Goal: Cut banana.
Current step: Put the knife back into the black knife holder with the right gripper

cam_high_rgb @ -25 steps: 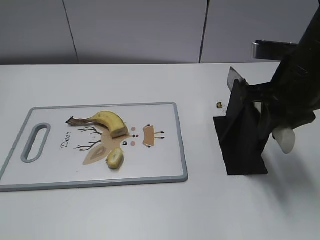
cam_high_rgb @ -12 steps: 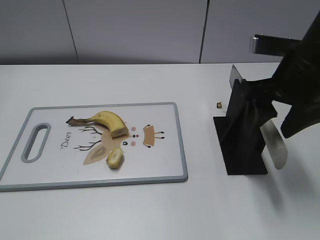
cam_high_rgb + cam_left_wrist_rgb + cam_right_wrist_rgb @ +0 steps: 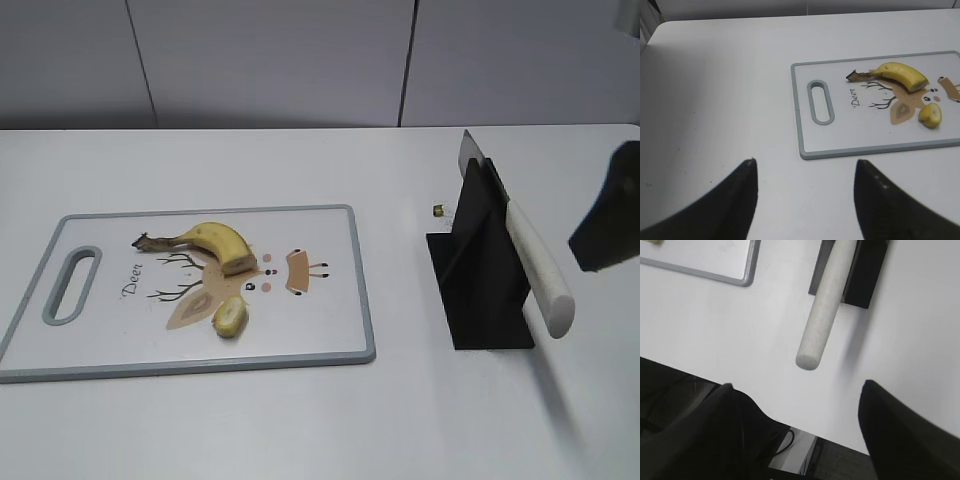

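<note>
The banana (image 3: 215, 243) lies on the white cutting board (image 3: 320, 330), with a cut-off piece (image 3: 230, 317) just in front of it. Both also show in the left wrist view, banana (image 3: 902, 75) and piece (image 3: 930, 114). The knife (image 3: 535, 265) rests in its black stand (image 3: 485, 270), white handle sticking out toward the front; the handle (image 3: 827, 305) shows in the right wrist view. My right gripper (image 3: 795, 390) is open and empty, above the table's front edge, apart from the handle. My left gripper (image 3: 805, 165) is open and empty, left of the board.
A small dark object (image 3: 438, 210) lies on the table between board and stand. The table's front edge (image 3: 790, 427) runs close under the right gripper, with cables below it. The board's handle slot (image 3: 820, 101) faces the left gripper.
My right gripper has let go of the knife and pulled away to the right and up. The knife now rests in the stand. The left arm and banana have not moved.
</note>
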You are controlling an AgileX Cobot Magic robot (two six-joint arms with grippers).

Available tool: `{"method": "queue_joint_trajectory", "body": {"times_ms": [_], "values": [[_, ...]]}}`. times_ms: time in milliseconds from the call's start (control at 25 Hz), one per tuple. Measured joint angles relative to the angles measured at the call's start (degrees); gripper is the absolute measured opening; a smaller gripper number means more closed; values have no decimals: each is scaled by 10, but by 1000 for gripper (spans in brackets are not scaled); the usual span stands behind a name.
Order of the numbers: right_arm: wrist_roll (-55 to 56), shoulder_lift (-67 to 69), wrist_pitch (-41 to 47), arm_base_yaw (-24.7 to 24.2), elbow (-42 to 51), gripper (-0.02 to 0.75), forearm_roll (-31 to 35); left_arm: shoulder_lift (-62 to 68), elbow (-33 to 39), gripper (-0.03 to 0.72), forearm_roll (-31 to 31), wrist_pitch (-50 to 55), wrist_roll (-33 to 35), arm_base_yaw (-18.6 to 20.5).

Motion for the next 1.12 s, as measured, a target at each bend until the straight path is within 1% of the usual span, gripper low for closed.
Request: {"method": "queue_joint_trajectory", "body": {"times_ms": [280, 440, 600, 920, 1120], "values": [[-85, -188, -81, 0, 142, 570, 0, 0, 0, 590, 0, 0, 0, 0], [-96, -295, -111, 0, 217, 570, -5, 0, 0, 590, 0, 0, 0, 0], [-98, -390, -114, 0, 272, 570, -25, 0, 0, 590, 0, 0, 0, 0], [-100, -516, -108, 0, 284, 570, -35, 0, 0, 590, 0, 0, 0, 0], [-94, -559, -69, 0, 290, 570, -35, 0, 0, 590, 0, 0, 0, 0]]}}
